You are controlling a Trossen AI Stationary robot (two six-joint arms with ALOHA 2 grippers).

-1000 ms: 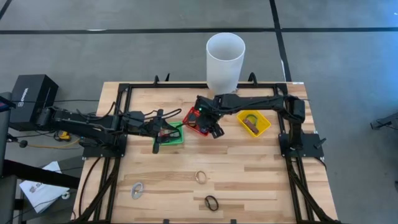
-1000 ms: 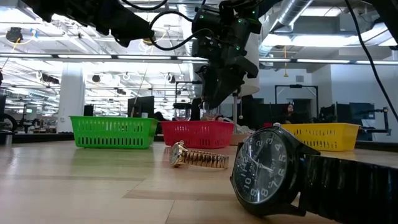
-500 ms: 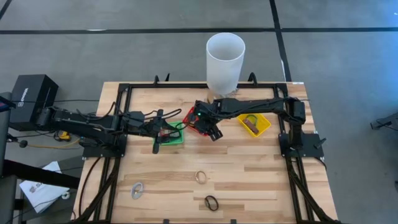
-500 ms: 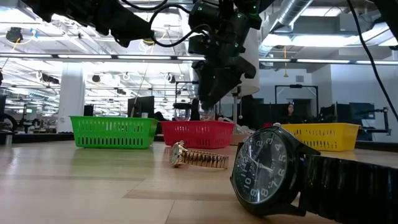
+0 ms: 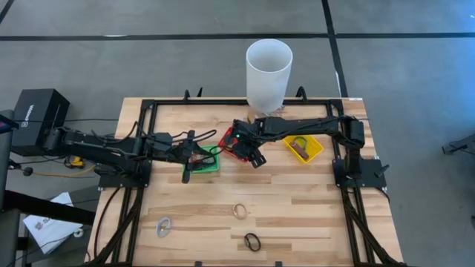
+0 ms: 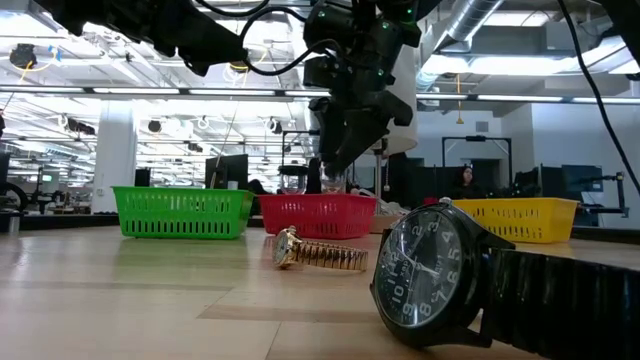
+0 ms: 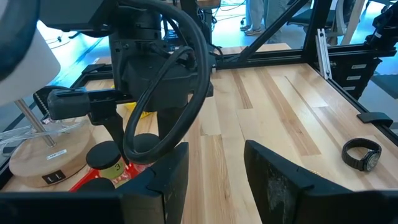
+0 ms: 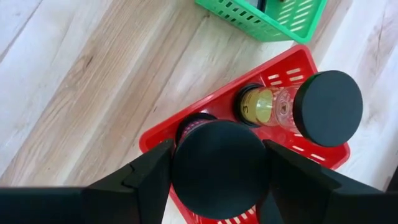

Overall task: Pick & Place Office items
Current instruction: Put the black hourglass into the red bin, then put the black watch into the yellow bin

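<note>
My right gripper (image 5: pixel 249 148) hangs over the red basket (image 5: pixel 230 138), part open around a small jar with a black round lid (image 8: pixel 219 163). A second black-lidded jar (image 8: pixel 311 107) with a yellow label stands in that basket. My left gripper (image 5: pixel 194 157) waits open over the green basket (image 5: pixel 208 163), with nothing between its fingers (image 7: pixel 168 180). Three wristwatches lie on the near part of the table: a silvery one (image 5: pixel 164 226), a gold one (image 5: pixel 240 211) and a black one (image 5: pixel 252 241). My right gripper has the jar's black lid (image 8: pixel 180 163) between the two fingers (image 8: pixel 146 177), not yet gripping it. The fingers come from above, slanting down. The jar stands upright below them in the red basket.
A yellow basket (image 5: pixel 303 147) holding a dark item stands right of the red one. A tall white cylinder (image 5: pixel 269 74) rises at the table's far edge behind the baskets. A black frame (image 5: pixel 148 111) runs around the table's sides. Bare wood lies between baskets and watches.
</note>
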